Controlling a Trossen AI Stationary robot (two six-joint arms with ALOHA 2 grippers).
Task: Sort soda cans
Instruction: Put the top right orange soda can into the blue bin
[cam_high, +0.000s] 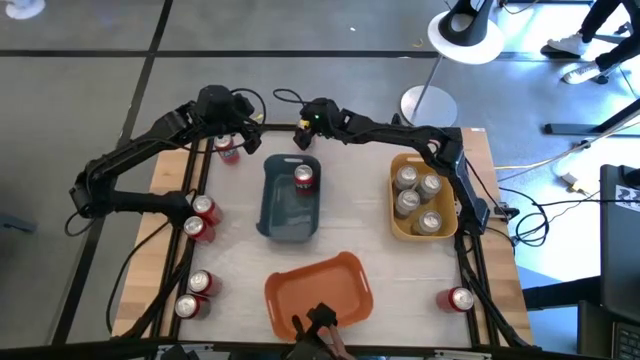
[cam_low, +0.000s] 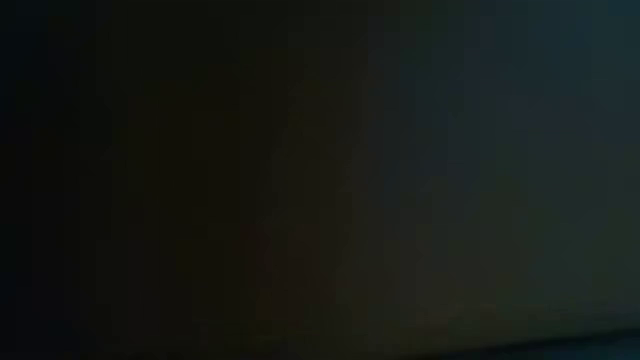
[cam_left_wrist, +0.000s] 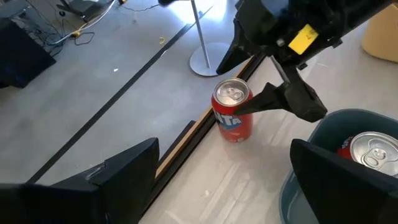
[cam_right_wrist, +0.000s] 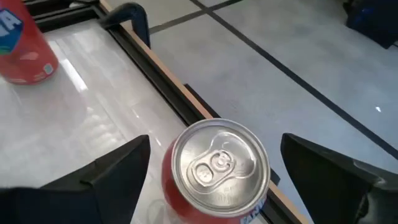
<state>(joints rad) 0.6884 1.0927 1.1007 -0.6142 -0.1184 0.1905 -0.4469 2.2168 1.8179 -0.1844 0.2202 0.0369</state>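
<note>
spanning grey floor, pale table (cam_high: 350, 240) carries red cans (cam_high: 203, 209); both hands spread.

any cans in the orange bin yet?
No. In the high view the orange bin holds nothing; the silver cans sit in the yellow bin.

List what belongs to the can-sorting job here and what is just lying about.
Job:
- red cans
- silver cans
- blue bin, yellow bin, orange bin
- right end effector, open around one red can
- left end effector, open, nearby

Lying about:
- lamp stand base
- floor cables
</note>
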